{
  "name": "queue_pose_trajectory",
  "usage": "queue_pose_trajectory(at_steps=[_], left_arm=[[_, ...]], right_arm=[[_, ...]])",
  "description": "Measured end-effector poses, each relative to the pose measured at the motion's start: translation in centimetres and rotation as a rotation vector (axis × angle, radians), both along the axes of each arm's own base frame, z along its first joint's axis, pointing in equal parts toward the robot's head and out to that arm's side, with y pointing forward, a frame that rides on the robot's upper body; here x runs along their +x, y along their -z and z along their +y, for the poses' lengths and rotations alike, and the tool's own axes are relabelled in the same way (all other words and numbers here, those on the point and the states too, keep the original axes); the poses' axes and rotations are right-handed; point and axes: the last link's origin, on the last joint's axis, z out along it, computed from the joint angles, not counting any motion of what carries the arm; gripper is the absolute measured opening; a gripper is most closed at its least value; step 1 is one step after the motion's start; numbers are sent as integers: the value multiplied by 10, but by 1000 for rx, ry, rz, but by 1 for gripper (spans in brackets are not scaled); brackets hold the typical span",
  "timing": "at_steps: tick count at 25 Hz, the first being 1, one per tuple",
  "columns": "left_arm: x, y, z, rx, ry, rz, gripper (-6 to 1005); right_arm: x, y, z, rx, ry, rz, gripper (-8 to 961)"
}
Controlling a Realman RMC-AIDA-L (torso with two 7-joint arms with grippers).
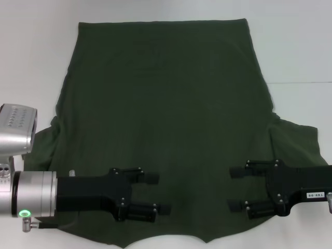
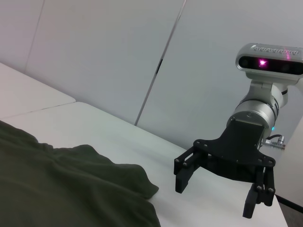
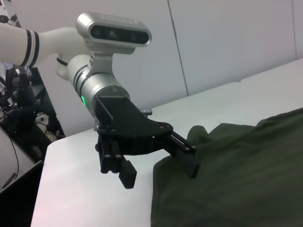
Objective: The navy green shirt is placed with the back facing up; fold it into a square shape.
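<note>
Plainly little to read here: only a small white label [image 1: 314, 195] on the body of the right gripper [image 1: 234, 189], with dark characters too small to make out, and faint raised lettering along the top of the silver wrist camera [image 3: 113, 30], not legible either. No print on the upturned face of the navy green shirt [image 1: 166, 119].

Lies spread flat across the white table [image 1: 31, 52], straight hem at the far side, body widening toward the robot, sleeves [image 1: 295, 137] fanned out to either side with soft creases. Near edge uneven, dipping into two shallow points close to the bottom of the head view. Bare tabletop beyond the hem and along both flanks, wider on the far corners than beside the sleeves; a thin seam [image 1: 301, 83] across the table on the right.

Matte, soft, dark olive cloth, mostly smooth in the middle, rumpled and slightly lifted at the sleeve folds, as both wrist views show.

Left gripper [image 1: 158, 193]: black, blocky, ribbed pads, jaws spread wide, nothing held, over the near left part of the shirt and pointing inward; in the right wrist view one finger at the cloth's edge, contact impossible to judge. A green light [image 1: 23, 213] on the silver wrist behind it.

Right gripper: same build, jaws likewise wide apart and empty, over the near right part of the shirt, facing the left one, well apart.
</note>
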Motion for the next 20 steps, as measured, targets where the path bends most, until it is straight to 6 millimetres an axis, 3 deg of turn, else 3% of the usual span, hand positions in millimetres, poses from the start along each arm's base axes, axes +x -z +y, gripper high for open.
queue_pose_trajectory(at_steps=[20], left_arm=[[0,0,0,2,-2,1,906]], right_arm=[[-1,0,1,7,-1,1,883]])
